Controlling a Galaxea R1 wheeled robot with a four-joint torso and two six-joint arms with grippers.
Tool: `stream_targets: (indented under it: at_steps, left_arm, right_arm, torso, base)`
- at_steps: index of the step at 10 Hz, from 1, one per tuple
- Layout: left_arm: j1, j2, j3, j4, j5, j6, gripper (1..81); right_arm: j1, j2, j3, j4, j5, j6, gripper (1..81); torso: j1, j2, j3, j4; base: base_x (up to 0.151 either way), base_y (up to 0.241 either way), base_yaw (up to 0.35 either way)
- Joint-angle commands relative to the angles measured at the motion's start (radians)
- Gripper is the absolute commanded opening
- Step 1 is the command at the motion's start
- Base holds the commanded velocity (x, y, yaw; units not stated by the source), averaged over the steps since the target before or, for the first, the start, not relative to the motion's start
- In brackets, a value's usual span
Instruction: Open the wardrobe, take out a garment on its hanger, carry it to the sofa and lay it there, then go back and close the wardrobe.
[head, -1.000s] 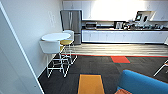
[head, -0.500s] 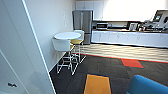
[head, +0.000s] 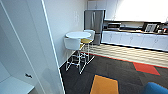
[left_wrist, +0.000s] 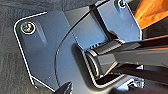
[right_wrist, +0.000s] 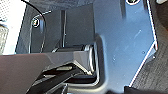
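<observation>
1. In the head view a tall white panel (head: 30, 45) stands very close on the left and takes up much of that side. It may be part of the wardrobe, but I cannot tell for sure.
2. A white wall (head: 67, 30) runs from the panel toward the back of the room.
3. Beside this wall stands a round white table (head: 78, 35) on thin legs, with two white stools (head: 73, 44) at it. One stool has a yellow seat (head: 86, 40).
4. Behind the table is a steel fridge (head: 94, 25). To its right a long row of white cabinets (head: 135, 39) runs along the back wall, and a microwave (head: 113, 25) and some small dark things stand on their surface.
5. The floor by the cabinets is pale with stripes; nearer it is dark carpet (head: 112, 72) with an orange patch (head: 104, 85) and a red patch (head: 146, 68).
6. At the lower right corner a rounded blue edge (head: 155, 88) shows, which looks like part of the sofa.
7. In the left wrist view, a patch of orange carpet (left_wrist: 151, 11) shows at one corner beyond the dark plate.
8. In both wrist views the plate and bar cover the jaws, so I cannot tell if the left or right jaws are open or closed.
9. Dark carpet shows at the edges of both wrist views.
</observation>
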Motion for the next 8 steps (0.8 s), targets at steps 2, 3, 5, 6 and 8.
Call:
stream_targets:
  at_steps: [2, 3, 5, 6, 8]
  left_arm:
    - [-0.034, 0.002, -0.001, 0.017, 0.040, 0.002, 81.1]
    - [-0.033, 0.002, -0.001, 0.016, 0.040, 0.002, 81.1]
    - [-0.033, 0.004, -0.001, 0.015, 0.040, 0.002, 81.1]
    - [-0.034, 0.004, -0.001, 0.015, 0.040, 0.002, 81.1]
    - [-0.033, 0.004, -0.001, 0.015, 0.040, 0.002, 81.1]
  right_arm:
    - [0.024, 0.008, 0.004, 0.002, -0.039, -0.003, 81.1]
    - [0.024, 0.008, 0.004, 0.002, -0.038, -0.003, 81.1]
    - [0.025, 0.008, 0.004, 0.002, -0.038, -0.003, 81.1]
    - [0.024, 0.008, 0.004, 0.004, -0.036, -0.001, 81.1]
    - [0.022, 0.008, 0.004, 0.004, -0.032, -0.001, 81.1]
  torso:
    - [0.000, 0.000, 0.000, 0.000]
    - [0.000, 0.000, 0.000, 0.000]
    - [0.000, 0.000, 0.000, 0.000]
    - [0.000, 0.000, 0.000, 0.000]
    - [0.000, 0.000, 0.000, 0.000]
  base:
    - [0.000, 0.000, 0.295]
    - [0.000, 0.000, 0.296]
    - [0.000, 0.000, 0.296]
    - [0.000, 0.000, 0.296]
    - [0.000, 0.000, 0.297]
